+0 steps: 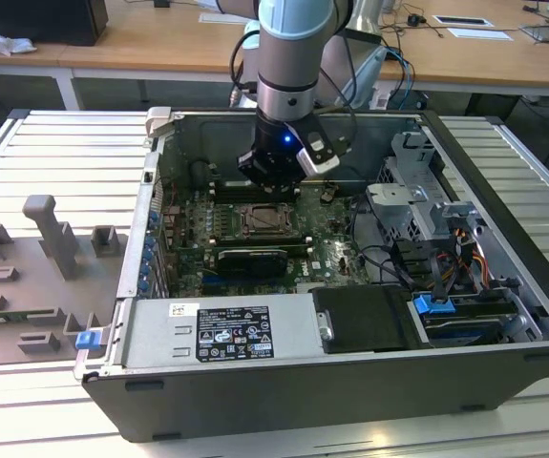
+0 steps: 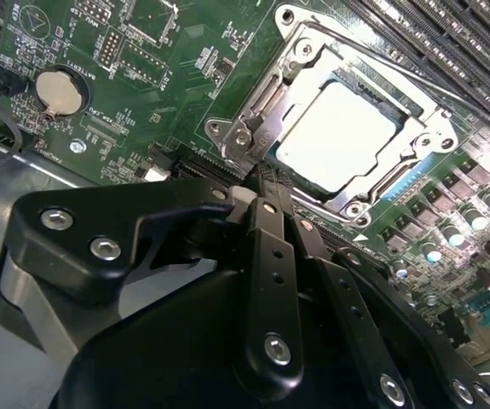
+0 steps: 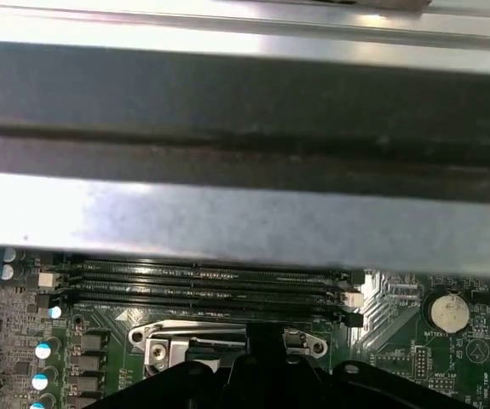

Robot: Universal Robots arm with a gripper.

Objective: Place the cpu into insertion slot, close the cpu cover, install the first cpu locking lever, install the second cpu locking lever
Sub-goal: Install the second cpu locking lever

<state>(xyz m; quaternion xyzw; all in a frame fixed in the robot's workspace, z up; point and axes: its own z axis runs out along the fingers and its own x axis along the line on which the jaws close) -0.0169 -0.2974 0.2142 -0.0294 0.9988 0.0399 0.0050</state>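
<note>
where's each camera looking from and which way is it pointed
Exterior view: off the arm, looking down into the open computer case; arm and gripper above the motherboard.
Second wrist view: on the arm, past the gripper at the cpu under its cpu cover.
First wrist view: on the arm, facing memory slots and case wall.
All share the socket.

The small square cpu (image 2: 337, 132) shows a smooth, pale, faintly glossy metal face; the thin silver cpu cover (image 2: 291, 64) is bright brushed metal; the black gripper (image 2: 262, 183) looks matt, bolted plastic or metal; the green circuit board (image 2: 155, 81) is glossy.
</note>
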